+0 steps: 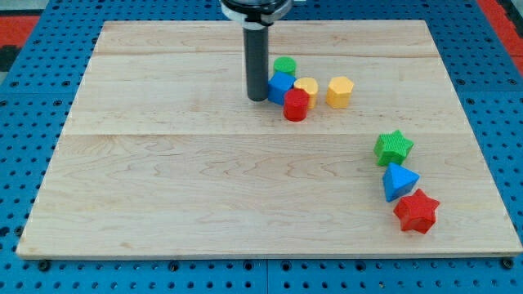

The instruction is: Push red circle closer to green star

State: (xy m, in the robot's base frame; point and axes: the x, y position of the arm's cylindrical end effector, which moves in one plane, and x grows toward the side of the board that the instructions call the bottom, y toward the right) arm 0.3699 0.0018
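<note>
My tip, a bare rod gripping nothing, stands just left of the clustered red circle; the green star sits well apart rightward, task barely begun.

- The rod is cut off at the view's top, so its upper part does not show.
- My tip stands just left of the blue block and hides that block's left edge. Its shape is hard to tell.
- The green block sits behind the blue one. Only its top shows.
- The red circle covers the low part of the yellow block behind it, whose shape I cannot make out.
- The blue triangle is partly covered at its low right by the red star.
- The blue peg floor runs off every edge.
</note>
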